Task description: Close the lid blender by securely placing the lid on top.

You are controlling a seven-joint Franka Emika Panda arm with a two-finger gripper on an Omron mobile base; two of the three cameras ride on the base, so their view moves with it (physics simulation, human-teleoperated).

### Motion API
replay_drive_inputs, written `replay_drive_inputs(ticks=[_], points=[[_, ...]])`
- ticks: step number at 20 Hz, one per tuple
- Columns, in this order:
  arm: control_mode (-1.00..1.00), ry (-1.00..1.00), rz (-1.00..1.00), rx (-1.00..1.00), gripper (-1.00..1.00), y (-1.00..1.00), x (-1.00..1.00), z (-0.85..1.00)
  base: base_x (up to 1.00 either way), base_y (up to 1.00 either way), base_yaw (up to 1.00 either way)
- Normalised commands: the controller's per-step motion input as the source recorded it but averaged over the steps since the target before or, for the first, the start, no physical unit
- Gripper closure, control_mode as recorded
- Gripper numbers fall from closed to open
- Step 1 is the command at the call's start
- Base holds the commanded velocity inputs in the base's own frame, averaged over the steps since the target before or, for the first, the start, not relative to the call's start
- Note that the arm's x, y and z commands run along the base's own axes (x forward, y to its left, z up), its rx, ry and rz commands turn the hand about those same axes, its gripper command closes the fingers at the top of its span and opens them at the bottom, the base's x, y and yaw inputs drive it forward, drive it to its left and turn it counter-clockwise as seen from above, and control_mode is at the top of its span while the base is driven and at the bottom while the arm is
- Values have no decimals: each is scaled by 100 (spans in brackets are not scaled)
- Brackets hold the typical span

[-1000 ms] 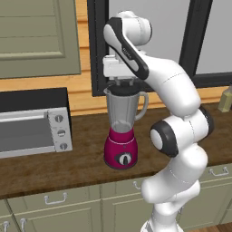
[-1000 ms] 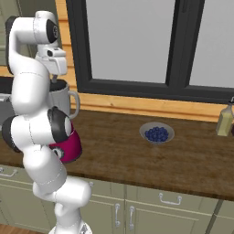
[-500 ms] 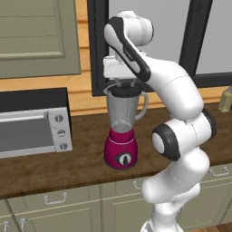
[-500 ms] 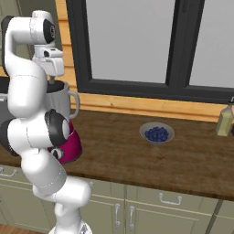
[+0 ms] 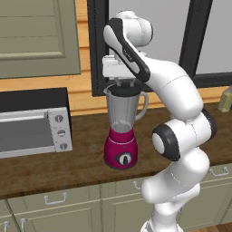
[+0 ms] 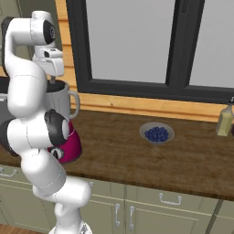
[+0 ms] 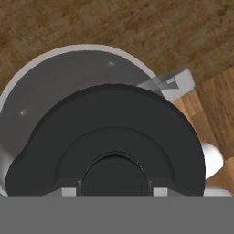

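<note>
The gripper (image 5: 121, 84) hangs straight above the blender (image 5: 122, 128), its jaws closed on the raised centre of the one black lid (image 7: 109, 146). In the hand view the lid sits over the jar's mouth, slightly off-centre, with a crescent of the jar's rim showing past it. One blender stands on the worktop (image 5: 68, 158), toward its front edge. One silver toaster oven (image 5: 31, 127) is at the worktop's left end. One bowl of blueberries (image 6: 156, 133) and one bottle (image 6: 225, 119) stand further right.

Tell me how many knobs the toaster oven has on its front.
3. The knobs run down the right side of the toaster oven: top, middle, bottom.
</note>
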Motion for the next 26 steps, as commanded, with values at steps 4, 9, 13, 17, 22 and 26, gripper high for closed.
replay_drive_inputs(ticks=[4, 9, 13, 17, 22, 26], points=[[-100, -8, 0, 3, 100, 0, 21, 0, 0, 0, 0], [-100, -11, 0, 3, 100, 0, 14, 0, 0, 0, 0], [-100, -8, 0, 1, 100, 4, 1, -5, 0, 0, 0], [-100, 0, 0, 0, 100, 6, 0, -16, 0, 0, 0], [-100, 0, 0, 0, 100, 6, 0, -19, 0, 0, 0], [-100, 0, 0, -1, 100, 0, 0, -50, 0, 0, 0]])
